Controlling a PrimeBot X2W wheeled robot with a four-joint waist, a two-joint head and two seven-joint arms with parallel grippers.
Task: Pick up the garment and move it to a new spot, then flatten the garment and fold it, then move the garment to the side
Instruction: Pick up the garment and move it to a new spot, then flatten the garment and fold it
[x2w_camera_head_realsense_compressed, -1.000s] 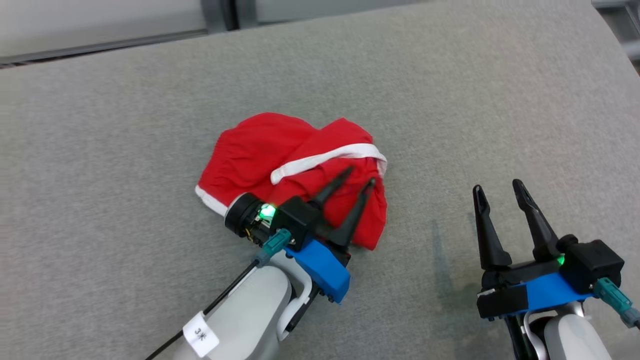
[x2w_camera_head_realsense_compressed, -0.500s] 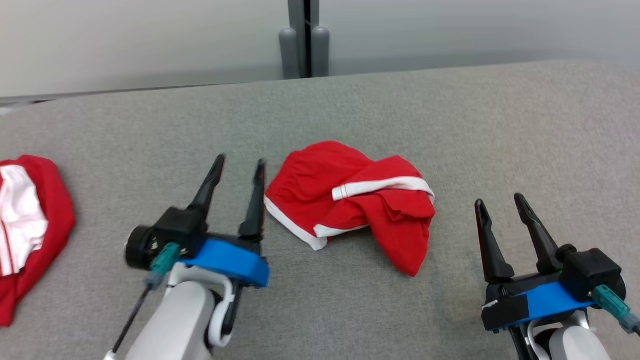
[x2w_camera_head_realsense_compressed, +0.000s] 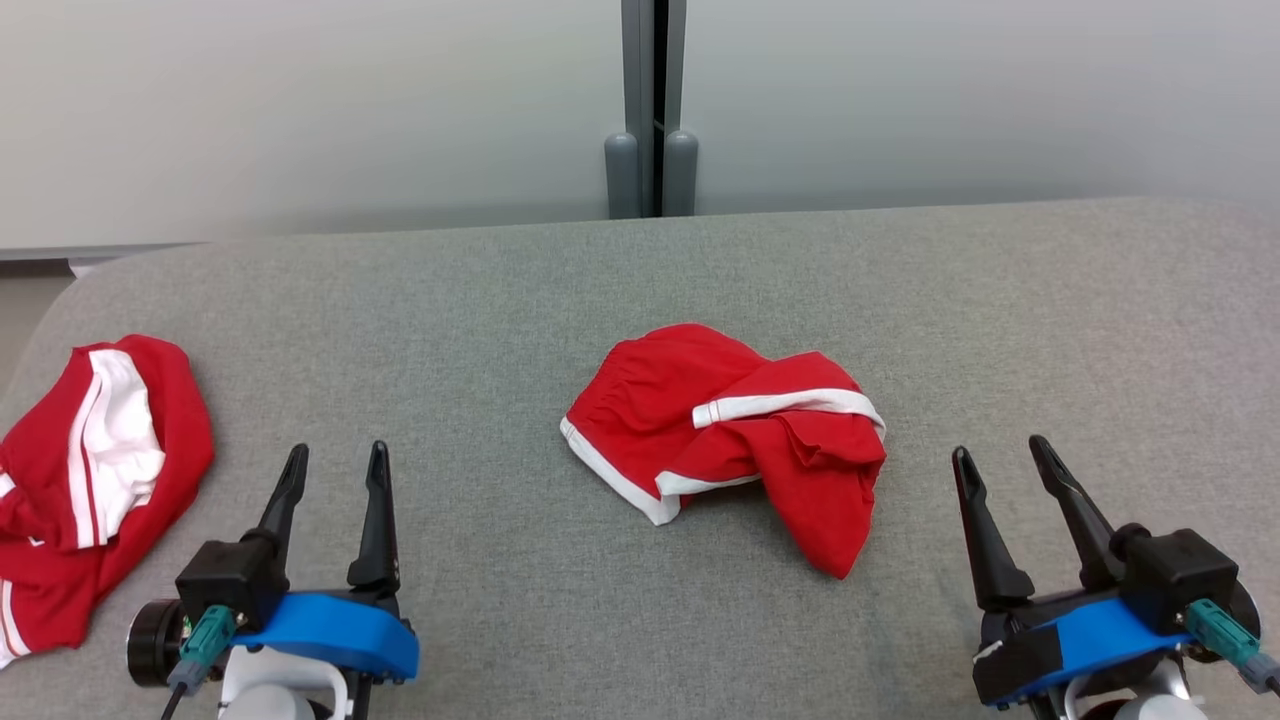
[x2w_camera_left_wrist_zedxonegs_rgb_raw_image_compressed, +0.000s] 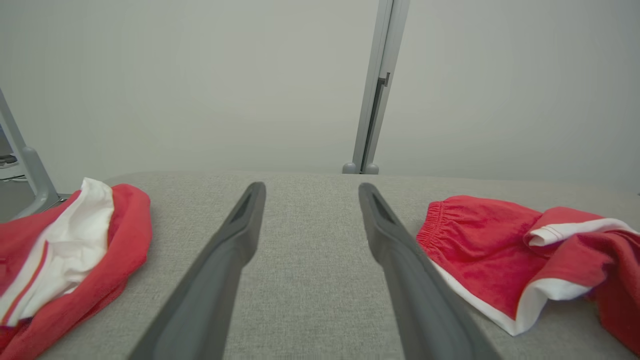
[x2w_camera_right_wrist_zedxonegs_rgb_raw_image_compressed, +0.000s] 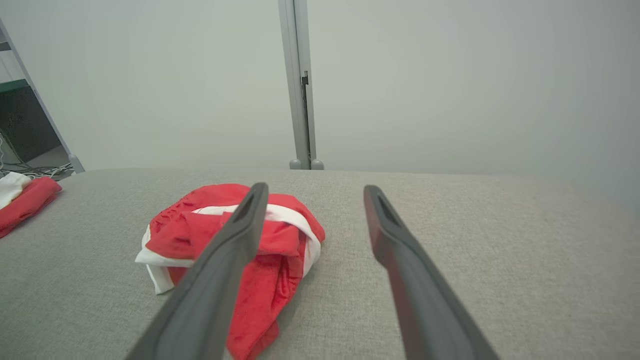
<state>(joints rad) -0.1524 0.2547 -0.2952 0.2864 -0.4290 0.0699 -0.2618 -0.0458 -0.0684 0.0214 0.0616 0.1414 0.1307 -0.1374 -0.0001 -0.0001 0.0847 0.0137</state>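
pale wall (x2w_camera_head_realsense_compressed: 300, 100), grey fabric surface (x2w_camera_head_realsense_compressed: 500, 280)

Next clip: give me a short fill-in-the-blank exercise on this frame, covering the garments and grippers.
The middle garment is red with ____ trim. The left gripper and right gripper both stand ____, holding nothing. A second garment lies on the robot's ____ side.
Missing: white; open; left.
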